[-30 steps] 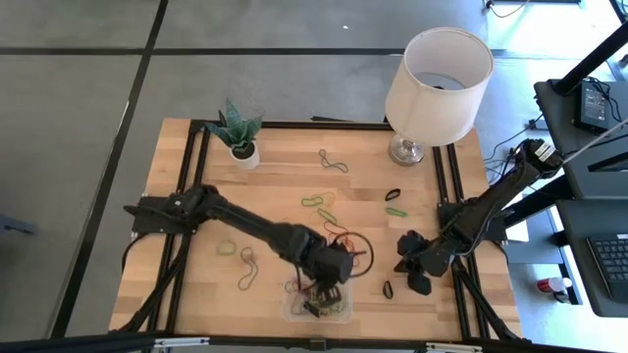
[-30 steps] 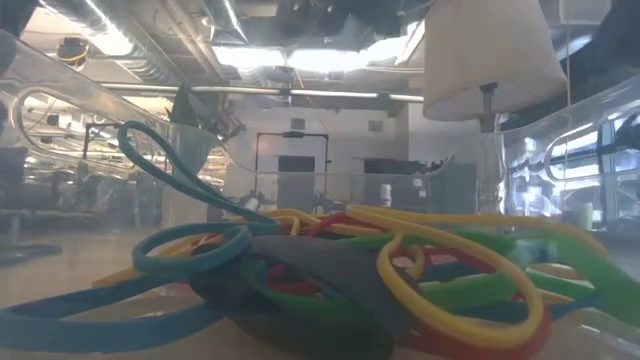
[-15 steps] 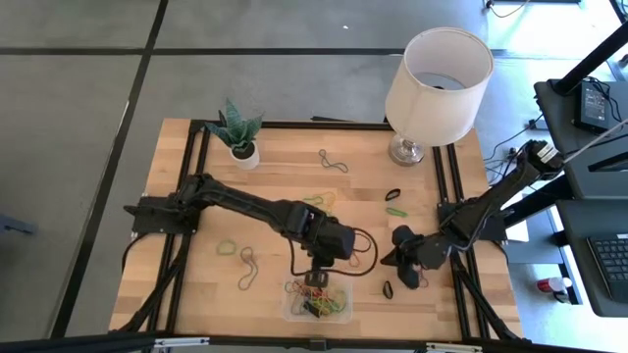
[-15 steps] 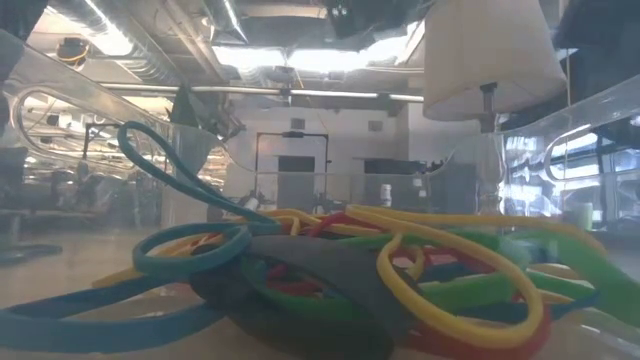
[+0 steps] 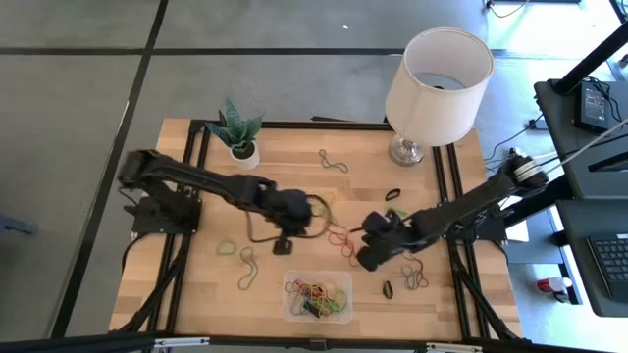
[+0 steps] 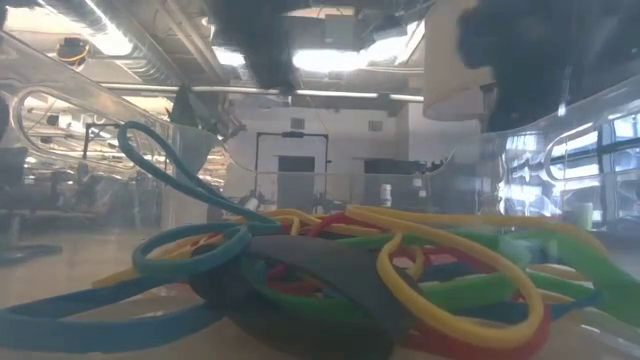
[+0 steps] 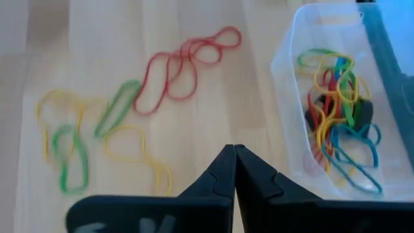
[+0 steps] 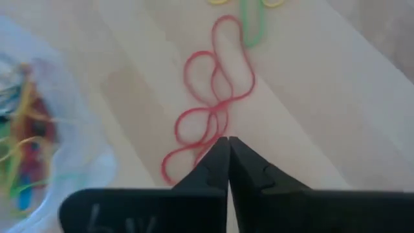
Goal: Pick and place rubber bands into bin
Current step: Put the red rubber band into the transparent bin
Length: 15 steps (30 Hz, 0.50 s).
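Rubber bands (image 5: 316,294) lie in the bin (image 5: 343,312) at 6 o'clock. Left gripper (image 5: 283,245) has lifted away, fingers pressed together, empty. Right gripper (image 5: 364,257) moved toward red bands (image 8: 210,116), fingers together.

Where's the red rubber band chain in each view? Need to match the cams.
High view: red rubber band chain mid-table, between both grippers, above the bin.
Low view: cannot pick it out; the camera looks through the bin's pile.
Left wrist view: chain on bare wood, beside the bin.
Right wrist view: chain just ahead of the shut fingertips.
Shared landmark: the bin.
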Available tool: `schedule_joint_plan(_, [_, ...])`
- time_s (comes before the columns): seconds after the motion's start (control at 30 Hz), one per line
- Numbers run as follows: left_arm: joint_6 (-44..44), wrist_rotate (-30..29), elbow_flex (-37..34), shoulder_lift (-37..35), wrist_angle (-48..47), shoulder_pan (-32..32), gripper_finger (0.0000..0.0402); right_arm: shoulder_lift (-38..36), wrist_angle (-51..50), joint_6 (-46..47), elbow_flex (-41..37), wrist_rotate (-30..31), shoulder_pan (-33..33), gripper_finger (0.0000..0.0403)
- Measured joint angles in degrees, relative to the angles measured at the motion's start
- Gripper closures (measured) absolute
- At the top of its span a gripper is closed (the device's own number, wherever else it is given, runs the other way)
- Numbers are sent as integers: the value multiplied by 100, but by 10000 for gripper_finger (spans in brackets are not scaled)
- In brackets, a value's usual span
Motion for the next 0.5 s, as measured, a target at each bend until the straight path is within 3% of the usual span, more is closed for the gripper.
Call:
schedule_joint_plan(0.23, [-338, -173, -1565, -1442, 737, 1, 401, 1132, -221, -412, 725, -498, -441, 327])
schedule_joint_plan(0.5, [-659, -221, -2258, -2327, 895, 1, 401, 1750, -6, -565, 809, -1104, -698, 280])
